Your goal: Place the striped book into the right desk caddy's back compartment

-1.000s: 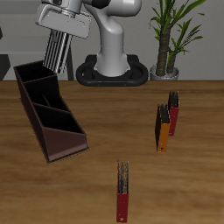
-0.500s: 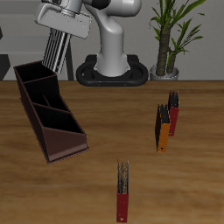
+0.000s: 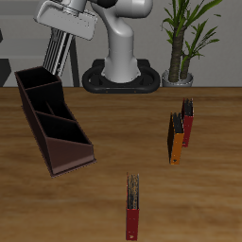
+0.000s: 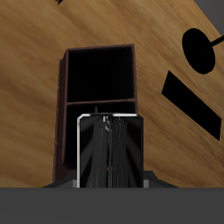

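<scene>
The striped book (image 3: 59,55), long with narrow black and white stripes, hangs upright from my gripper (image 3: 62,36), which is shut on its upper end. It hovers above the far end of the dark brown right desk caddy (image 3: 55,121), over the back compartment (image 3: 36,81), its lower edge a little above the rim. In the wrist view the striped book's end (image 4: 108,156) fills the space between my fingers, and the caddy's back compartment (image 4: 101,75) opens dark beyond it. My fingertips show on either side of the book.
An orange book (image 3: 175,139) and a red book (image 3: 187,122) stand side by side toward the other side of the table. Another red book (image 3: 133,204) stands near the front edge. The robot base (image 3: 121,76) and a potted plant (image 3: 180,43) are at the back.
My gripper with the striped book has shifted slightly up and farther back, toward the caddy's far end. Nothing else has moved.
</scene>
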